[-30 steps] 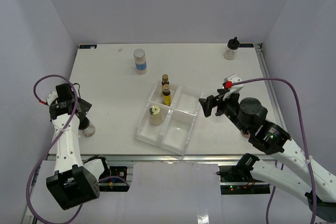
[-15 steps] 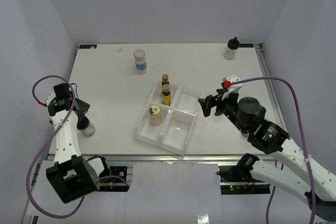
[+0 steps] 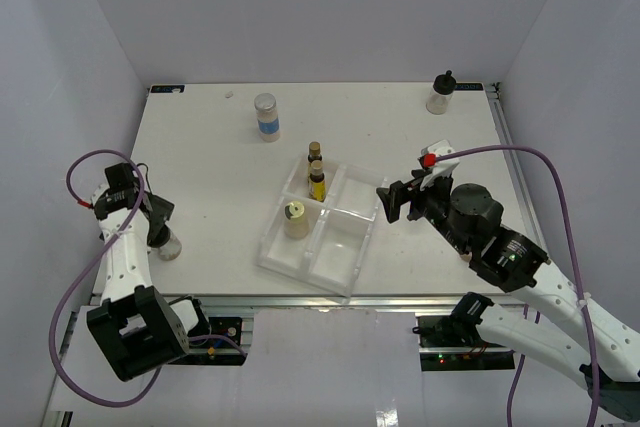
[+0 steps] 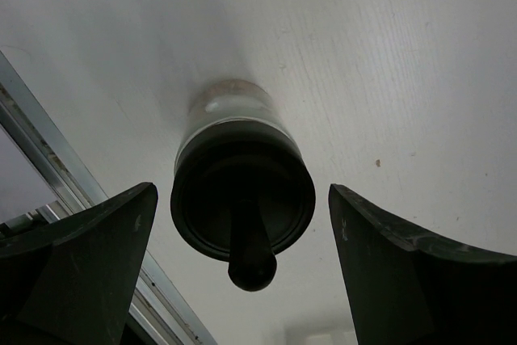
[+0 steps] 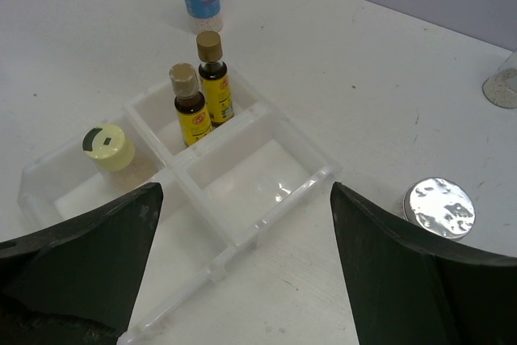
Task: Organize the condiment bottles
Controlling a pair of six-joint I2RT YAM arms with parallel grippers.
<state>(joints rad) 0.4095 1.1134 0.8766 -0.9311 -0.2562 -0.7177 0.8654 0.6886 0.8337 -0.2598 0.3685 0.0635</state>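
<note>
White arms (image 3: 125, 272), black joints (image 3: 475, 212), black left hand (image 3: 160, 222) and right hand (image 3: 393, 202), purple cables (image 3: 556, 187)

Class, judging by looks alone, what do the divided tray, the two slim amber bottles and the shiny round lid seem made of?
Clear divided tray: probably hard plastic, glossy, see-through walls. Two slim amber yellow-labelled bottles: dark glass or plastic, cannot tell; labels look like paper. Round silver lid: likely metal or foil, mirror-bright with crinkled reflections.

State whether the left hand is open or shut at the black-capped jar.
Open: the left hand flanks the black-capped jar, gaps showing either side.
</note>
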